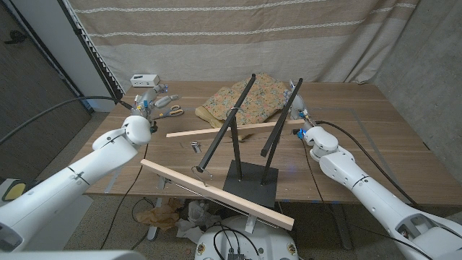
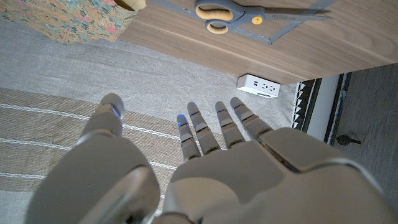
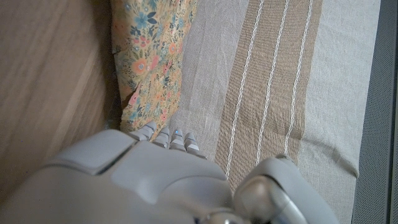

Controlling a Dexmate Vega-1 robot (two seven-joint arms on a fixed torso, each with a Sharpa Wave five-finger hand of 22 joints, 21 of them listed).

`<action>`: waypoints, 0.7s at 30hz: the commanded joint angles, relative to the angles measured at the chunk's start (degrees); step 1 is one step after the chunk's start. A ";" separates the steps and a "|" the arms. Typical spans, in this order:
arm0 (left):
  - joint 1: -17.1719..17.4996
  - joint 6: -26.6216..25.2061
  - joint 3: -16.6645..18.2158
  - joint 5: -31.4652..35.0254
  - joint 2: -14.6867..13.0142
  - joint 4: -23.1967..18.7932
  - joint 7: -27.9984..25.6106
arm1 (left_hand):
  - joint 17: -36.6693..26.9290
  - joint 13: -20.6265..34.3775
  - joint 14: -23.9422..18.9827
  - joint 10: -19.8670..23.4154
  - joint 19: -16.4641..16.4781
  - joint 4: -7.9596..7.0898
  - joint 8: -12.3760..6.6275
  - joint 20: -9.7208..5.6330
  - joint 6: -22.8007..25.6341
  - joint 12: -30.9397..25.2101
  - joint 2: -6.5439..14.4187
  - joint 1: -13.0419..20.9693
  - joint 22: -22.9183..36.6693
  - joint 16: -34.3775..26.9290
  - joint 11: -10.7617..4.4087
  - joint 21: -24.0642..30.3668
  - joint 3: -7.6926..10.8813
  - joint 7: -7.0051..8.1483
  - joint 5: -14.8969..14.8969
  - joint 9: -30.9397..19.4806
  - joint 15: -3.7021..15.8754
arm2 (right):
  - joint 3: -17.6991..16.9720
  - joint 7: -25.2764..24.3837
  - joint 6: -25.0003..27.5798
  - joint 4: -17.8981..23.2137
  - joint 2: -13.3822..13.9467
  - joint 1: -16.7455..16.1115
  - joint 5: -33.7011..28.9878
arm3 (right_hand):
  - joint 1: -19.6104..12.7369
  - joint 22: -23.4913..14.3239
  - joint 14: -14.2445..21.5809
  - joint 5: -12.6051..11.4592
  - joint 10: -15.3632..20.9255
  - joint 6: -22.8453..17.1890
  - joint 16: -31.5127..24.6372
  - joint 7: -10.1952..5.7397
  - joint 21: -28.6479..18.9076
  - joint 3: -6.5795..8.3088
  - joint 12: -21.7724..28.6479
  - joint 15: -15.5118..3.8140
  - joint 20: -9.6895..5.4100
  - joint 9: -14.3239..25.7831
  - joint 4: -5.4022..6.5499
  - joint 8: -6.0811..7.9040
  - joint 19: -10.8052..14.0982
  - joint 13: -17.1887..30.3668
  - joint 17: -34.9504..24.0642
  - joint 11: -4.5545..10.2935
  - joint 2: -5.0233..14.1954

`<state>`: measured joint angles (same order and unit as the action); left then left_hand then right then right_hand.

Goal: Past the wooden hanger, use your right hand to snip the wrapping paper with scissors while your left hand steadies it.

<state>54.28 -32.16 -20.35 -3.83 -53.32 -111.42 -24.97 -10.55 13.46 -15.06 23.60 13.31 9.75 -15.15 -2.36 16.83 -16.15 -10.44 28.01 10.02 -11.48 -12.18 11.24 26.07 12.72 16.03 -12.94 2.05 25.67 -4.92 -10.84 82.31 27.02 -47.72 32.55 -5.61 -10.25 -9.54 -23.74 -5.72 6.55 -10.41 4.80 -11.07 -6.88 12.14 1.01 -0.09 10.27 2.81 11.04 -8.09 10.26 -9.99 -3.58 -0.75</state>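
Note:
The floral wrapping paper (image 1: pixel 242 103) lies crumpled at the back middle of the table, also visible in the left wrist view (image 2: pixel 68 18) and the right wrist view (image 3: pixel 152 56). Scissors (image 1: pixel 167 110) with yellowish handles lie on the table left of the paper (image 2: pixel 230 12). My left hand (image 1: pixel 142 108) hovers just left of the scissors, fingers (image 2: pixel 227 121) spread and holding nothing. At the paper's right edge my right hand (image 1: pixel 296 97) stands raised, its fingertips (image 3: pixel 168 137) pointing toward the paper, with nothing in it.
A black stand (image 1: pixel 249 180) with two slanted black rods rises at the table's middle front. One long wooden slat (image 1: pixel 216 193) lies along the front edge, and a thinner strip (image 1: pixel 216 130) lies in front of the paper. At the back left corner sits a white power strip (image 1: pixel 144 79).

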 commanded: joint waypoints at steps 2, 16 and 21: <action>2.35 2.01 3.82 -2.91 -4.39 -0.14 4.55 | -0.12 0.31 -0.50 1.04 0.63 0.15 -0.90 -1.61 2.04 -0.33 -0.31 1.43 0.05 0.03 -0.05 0.10 -0.97 -0.08 0.43 -0.47 9.85 | 0.13 -0.14 0.19 0.41 -0.02 0.32 -0.33 | -0.87 -0.09 -1.56 -0.32 -0.08 0.16 -0.18 -0.10 -0.25 -0.15 0.39 -0.31 0.26 0.26 -0.44 0.26 -0.28 0.31 -0.20 0.09 0.09; -0.65 -7.04 2.11 -1.07 -8.61 -3.47 7.34 | -0.15 0.86 1.13 1.53 0.07 0.30 -0.34 0.16 1.11 0.08 0.63 7.70 0.14 0.64 -0.08 -0.20 -2.29 -0.09 1.01 -1.13 9.85 | 0.88 0.62 0.94 1.77 1.25 0.50 -1.60 | -0.87 -0.09 -1.47 -0.38 0.05 0.08 -0.19 -0.10 -0.26 -0.23 0.41 -0.35 0.29 0.26 -0.44 0.25 -0.25 0.31 -0.20 0.12 0.20; -2.97 -13.04 -1.77 4.19 -7.35 -4.98 4.13 | -0.31 1.14 1.52 -0.54 -0.05 -0.17 0.13 0.71 -0.22 0.99 0.20 8.37 0.20 0.45 0.06 -0.11 -3.46 -0.11 1.53 -1.55 9.76 | 0.77 0.21 0.33 1.86 0.81 0.35 -1.66 | -0.94 -0.08 -1.21 -0.44 0.30 0.00 -0.26 -0.22 -0.24 -0.26 0.48 -0.37 0.36 0.26 -0.48 0.27 -0.28 0.31 -0.20 0.10 0.32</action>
<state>54.82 -36.12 -17.44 -5.78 -60.37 -113.88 -18.75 -10.54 14.26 -13.72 24.18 13.39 9.77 -15.42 -1.84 17.22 -15.70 -10.15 35.40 10.02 -10.98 -12.12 11.24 23.36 12.64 16.99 -14.08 2.34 26.09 -5.00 -10.63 83.45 27.43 -47.53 31.67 -5.99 -10.15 -9.54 -23.95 -5.72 6.56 -10.41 4.80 -11.07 -7.10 12.14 1.01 -0.09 10.26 2.60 11.04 -8.09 10.26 -9.99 -3.58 -0.36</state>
